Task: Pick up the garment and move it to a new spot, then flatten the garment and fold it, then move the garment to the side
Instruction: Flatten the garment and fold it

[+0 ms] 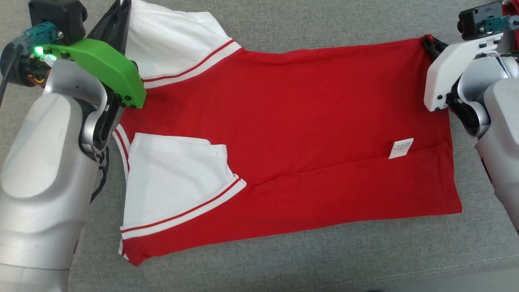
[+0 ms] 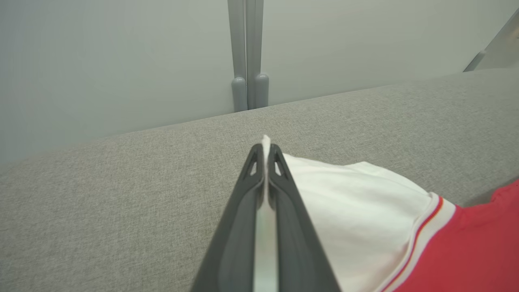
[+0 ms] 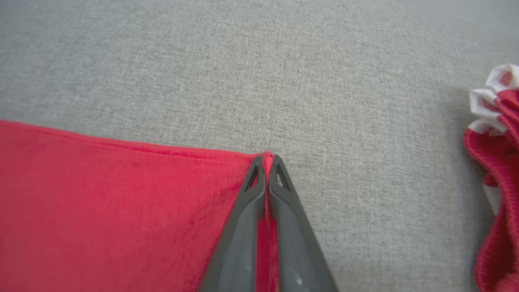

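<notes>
Where the garment lies: the garment (image 1: 308, 121), a red shirt, is spread flat across a grey cloth surface (image 1: 284, 259), neck end to the robot's left and hem to its right.
Near sleeve: the near sleeve (image 1: 174, 182) is white with a red-striped band at the shoulder seam and lies folded onto the red body.
Crease: a long slanting crease (image 1: 344, 166) runs above the near edge.
Tag: a small white tag (image 1: 401, 148) sits just by that crease (its print is too small to read).
Left gripper: the left gripper (image 2: 265, 152) is at the far left corner, fingers pinched together on the edge of the far sleeve (image 1: 174, 36).
Right gripper: the right gripper (image 3: 267, 162) is at the far right corner, fingers clamped on the red hem corner.
Beyond, right: a crumpled red-and-white cloth (image 3: 498, 162) lies well apart.
Farthest: a pale wall panel (image 2: 121, 61) and a grey post (image 2: 247, 52).
</notes>
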{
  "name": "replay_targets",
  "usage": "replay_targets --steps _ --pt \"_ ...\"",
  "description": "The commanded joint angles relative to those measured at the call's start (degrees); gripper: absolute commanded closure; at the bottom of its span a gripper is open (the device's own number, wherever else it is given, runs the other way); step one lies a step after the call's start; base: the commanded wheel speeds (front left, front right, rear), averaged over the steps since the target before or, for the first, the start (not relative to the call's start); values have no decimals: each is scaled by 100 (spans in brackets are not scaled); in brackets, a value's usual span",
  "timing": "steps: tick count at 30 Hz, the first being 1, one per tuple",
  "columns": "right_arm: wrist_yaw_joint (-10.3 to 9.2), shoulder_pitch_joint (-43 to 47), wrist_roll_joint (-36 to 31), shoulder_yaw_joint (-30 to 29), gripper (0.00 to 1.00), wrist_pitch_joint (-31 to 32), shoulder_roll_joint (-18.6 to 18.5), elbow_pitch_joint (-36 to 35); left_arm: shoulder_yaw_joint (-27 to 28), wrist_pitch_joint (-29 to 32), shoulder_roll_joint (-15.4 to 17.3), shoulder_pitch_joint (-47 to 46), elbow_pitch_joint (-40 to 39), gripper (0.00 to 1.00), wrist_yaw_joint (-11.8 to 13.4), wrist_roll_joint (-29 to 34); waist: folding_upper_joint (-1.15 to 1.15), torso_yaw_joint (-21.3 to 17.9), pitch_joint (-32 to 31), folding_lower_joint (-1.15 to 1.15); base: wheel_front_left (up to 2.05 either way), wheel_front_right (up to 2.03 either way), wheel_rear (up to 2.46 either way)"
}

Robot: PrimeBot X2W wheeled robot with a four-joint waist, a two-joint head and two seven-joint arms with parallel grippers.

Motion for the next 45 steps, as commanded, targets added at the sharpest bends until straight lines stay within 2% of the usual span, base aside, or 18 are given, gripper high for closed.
replay_targets --steps 1,7,11,15,24,30,37,38,39,40,41,42,45 --pt "-11 8 72 22 100 -141 -94 42 36 -83 50 146 -77 100 7 -47 0 10 -63 0 0 0 0" --pt "-11 390 394 266 100 -834 -208 -322 133 -442 101 787 -616 100 67 -189 0 52 -356 0 0 0 0" --pt "-11 843 629 317 100 -1193 -385 -723 225 -647 173 1453 -1217 100 198 -250 0 92 -596 0 0 0 0" --pt "-10 1399 684 129 100 -1435 -489 -1107 261 -759 216 2260 -1925 100 387 -339 0 138 -863 0 0 0 0" --pt "-10 2763 639 -497 100 -1530 -382 -1957 155 -824 139 3981 -3200 100 850 -515 0 291 -1385 0 0 0 0" --pt "-10 3437 527 -860 100 -1358 -188 -2369 88 -847 26 4568 -3190 100 968 -681 0 349 -1585 0 0 0 0" --pt "-9 3796 360 -1088 100 -1282 26 -2505 -9 -955 -112 4740 -2597 100 829 -883 0 352 -1692 0 0 0 0" --pt "-9 3836 331 -1113 87 -1277 59 -2515 -16 -988 -140 4733 -2473 100 810 -908 0 347 -1703 0 0 0 0" --pt "-10 3877 316 -1160 64 -1271 98 -2521 -29 -1044 -161 4722 -2369 73 781 -914 0 339 -1710 0 0 0 0" --pt "-10 3916 296 -1203 53 -1274 121 -2529 -37 -1085 -171 4714 -2298 42 755 -909 0 333 -1714 0 0 0 0" --pt "-10 3974 288 -1273 6 -1294 150 -2544 -41 -1130 -195 4717 -2222 0 740 -923 0 329 -1719 0 0 0 0" --pt "-10 4027 275 -1331 0 -1322 176 -2557 -45 -1161 -206 4731 -2182 0 719 -931 0 327 -1724 0 0 0 0" --pt "-9 4236 221 -1533 0 -1409 261 -2644 10 -1328 -232 4830 -2143 0 711 -948 0 317 -1747 0 0 0 0"
